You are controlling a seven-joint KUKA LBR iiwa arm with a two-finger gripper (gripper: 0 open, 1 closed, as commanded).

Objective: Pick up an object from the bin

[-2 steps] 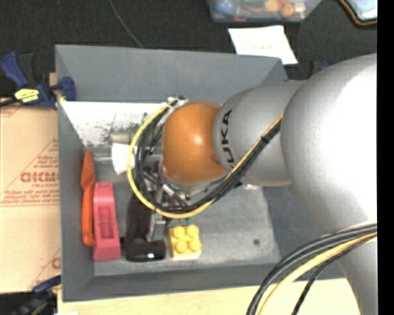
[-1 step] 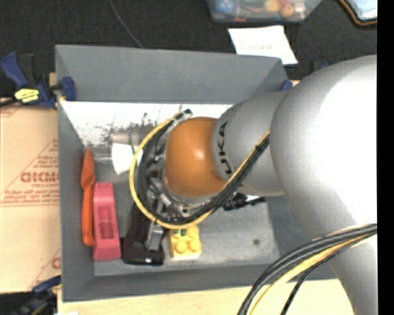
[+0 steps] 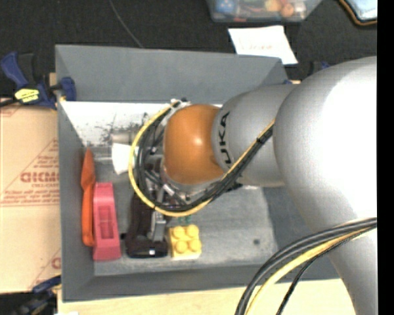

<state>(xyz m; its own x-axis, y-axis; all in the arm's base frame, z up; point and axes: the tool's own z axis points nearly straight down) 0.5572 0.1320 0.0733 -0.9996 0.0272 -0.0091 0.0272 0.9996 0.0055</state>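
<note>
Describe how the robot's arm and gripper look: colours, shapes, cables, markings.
The arm is thick, rounded and silver-grey, with black lettering near the wrist. A glossy orange cover caps the wrist. Yellow and black cables loop round it and run back along the arm. The gripper beneath is dark and largely hidden.

The arm [image 3: 302, 130] and its orange wrist cover [image 3: 190, 143] hide the middle and right of the bin [image 3: 164, 71]; a white thing [image 3: 121, 157] just left of the cover is half covered, and a dark shape [image 3: 144, 247] beside the yellow brick [image 3: 185, 239] cannot be identified.
</note>
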